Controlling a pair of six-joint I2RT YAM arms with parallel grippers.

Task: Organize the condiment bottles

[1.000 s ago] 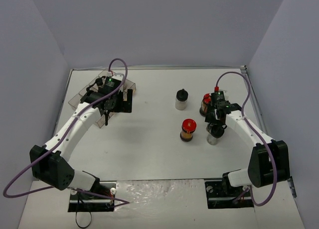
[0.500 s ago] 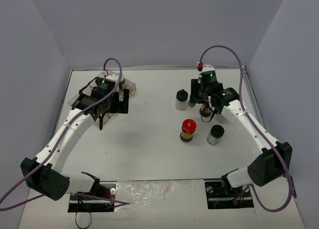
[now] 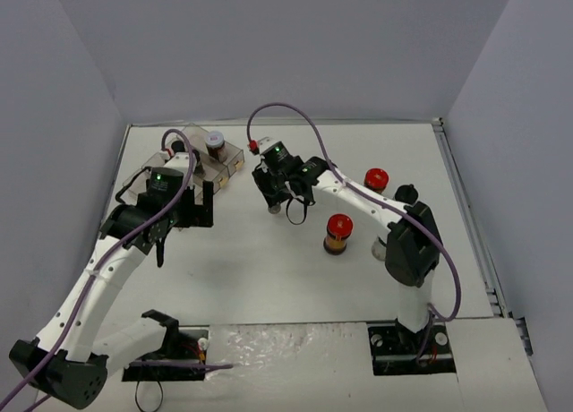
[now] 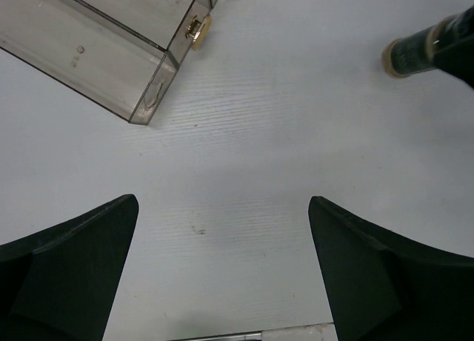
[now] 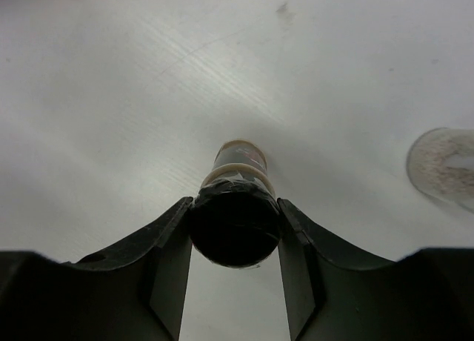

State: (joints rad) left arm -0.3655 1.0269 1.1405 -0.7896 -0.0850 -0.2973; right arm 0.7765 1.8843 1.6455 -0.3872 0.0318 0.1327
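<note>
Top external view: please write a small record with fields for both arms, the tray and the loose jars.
left fingers: open, over white table, holding nothing
right fingers: shut on small clear black-capped jar
clear plastic compartment tray: far left, two jars inside
red-lidded jars: two, standing right of centre

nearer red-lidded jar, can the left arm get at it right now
Probably yes: the left pincer is open and empty, with bare table between it and the nearer red-lidded jar. The right pincer, shut on a black-capped jar, hangs just beside that path.
</note>
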